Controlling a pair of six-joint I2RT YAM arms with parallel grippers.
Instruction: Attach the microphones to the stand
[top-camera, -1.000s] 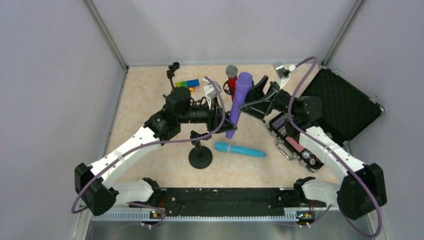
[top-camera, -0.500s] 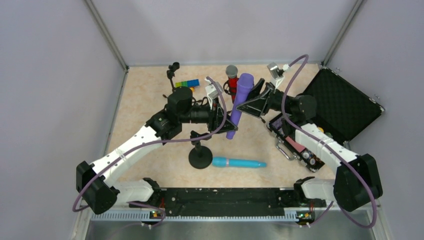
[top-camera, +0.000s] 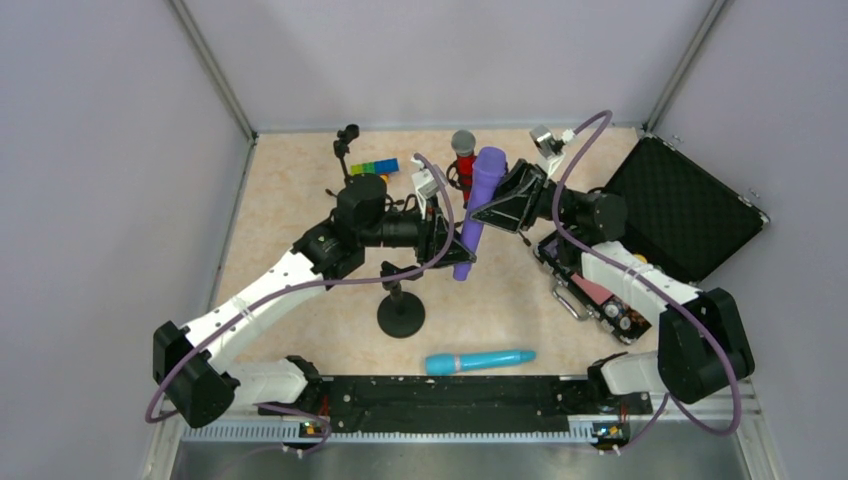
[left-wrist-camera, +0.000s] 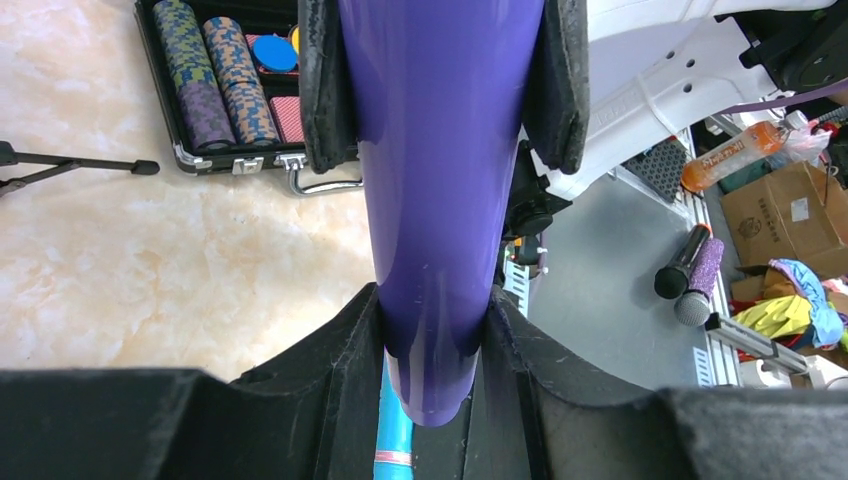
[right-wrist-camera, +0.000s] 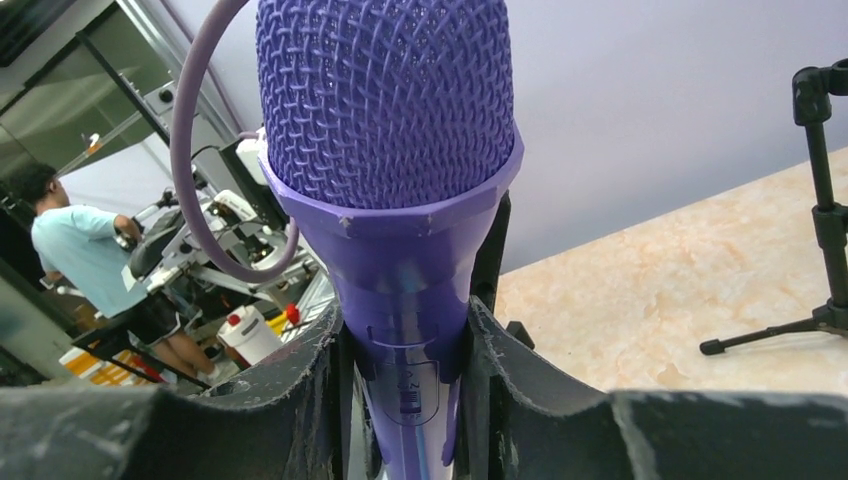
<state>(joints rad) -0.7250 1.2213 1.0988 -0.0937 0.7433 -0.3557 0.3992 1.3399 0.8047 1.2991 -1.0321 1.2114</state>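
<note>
The purple microphone (top-camera: 476, 210) hangs tilted above the table middle, head up. My left gripper (top-camera: 452, 243) is shut on its lower handle (left-wrist-camera: 440, 200), with the handle end poking just past the jaws (left-wrist-camera: 435, 350). My right gripper (top-camera: 497, 203) is shut on it just under the mesh head (right-wrist-camera: 385, 100), jaws pressed to both sides (right-wrist-camera: 405, 370). A black round-base stand (top-camera: 401, 312) rises below and to the left of the held mic. The light-blue microphone (top-camera: 480, 360) lies flat near the front edge. The red microphone (top-camera: 463, 162) stands upright at the back.
An open black case (top-camera: 690, 205) sits at the right, with a poker-chip tray (top-camera: 590, 290) in front of it. Coloured blocks (top-camera: 375, 167) and a small tripod stand (top-camera: 345, 145) are at the back left. Grey walls close three sides.
My right gripper closed on the purple microphone under its head. The light-blue microphone shifted from beside the stand base toward the front edge. The left gripper kept its hold.
</note>
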